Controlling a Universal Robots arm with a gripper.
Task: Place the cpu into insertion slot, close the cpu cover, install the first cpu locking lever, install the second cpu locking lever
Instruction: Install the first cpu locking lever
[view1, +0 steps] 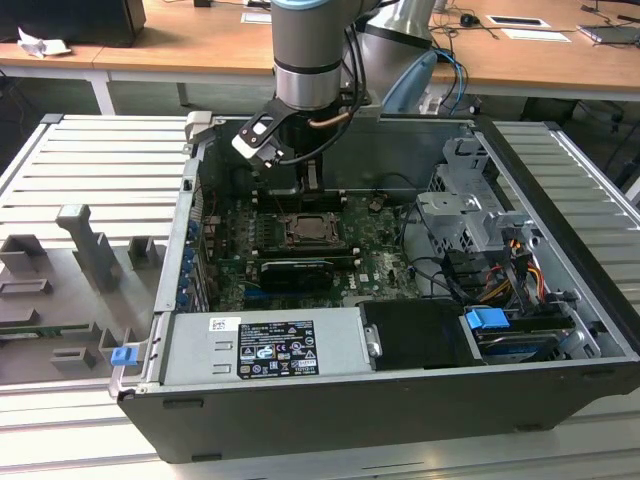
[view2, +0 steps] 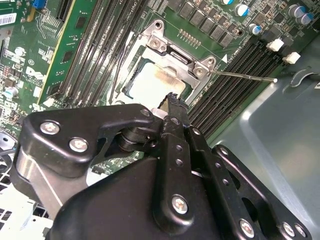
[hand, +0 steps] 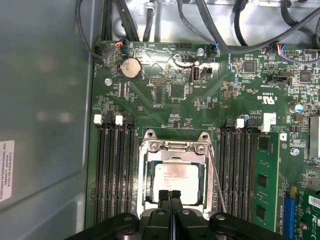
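The cpu (hand: 175, 181), a pale silver square chip, lies in the socket on the green motherboard, also seen in the second wrist view as cpu (view2: 149, 84). The cpu cover (hand: 174, 146), a silver frame, lies down around it; in the second wrist view the cpu cover (view2: 176, 56) shows its hinge end. A thin locking lever (view2: 245, 76) juts out over the memory slots, and a second lever (hand: 217, 180) runs beside the socket. My gripper (hand: 170, 196) is shut, its black fingertips (view2: 173, 102) at the cover's edge, nothing seen between them. From outside, the gripper (view1: 311, 180) hangs just above the socket (view1: 305, 232).
The open case wall (view1: 330, 410) surrounds the board. Black memory slots (hand: 112, 170) flank the socket on both sides. A long black card (view1: 297, 270) lies just in front of the socket, a drive cage (view1: 470, 215) and cables to the exterior view's right. A grey inner wall (hand: 45, 100) is close by.
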